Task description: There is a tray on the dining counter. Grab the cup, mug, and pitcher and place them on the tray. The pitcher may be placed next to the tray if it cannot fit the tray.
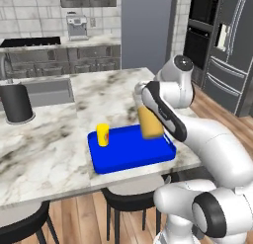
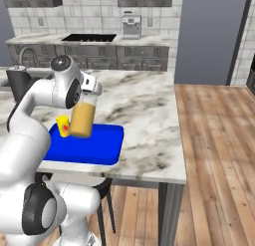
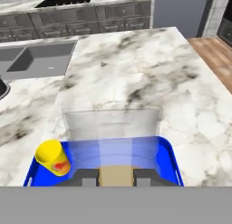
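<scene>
Tool (image 2: 85,94) grips pitcher (image 2: 81,119) above tray (image 2: 107,149) — lower upright onto bare blue area, well clear of cup (image 2: 63,126).

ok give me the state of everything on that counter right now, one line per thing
pitcher: held by the gripper, raised over the tray, slightly tilted, orange liquid inside.
cup: upright on the tray, near its left end.
tray: flat on the dining counter, near the stool-side edge.
black canister: upright on the counter beside the sink.
gripper: shut on the pitcher.
</scene>
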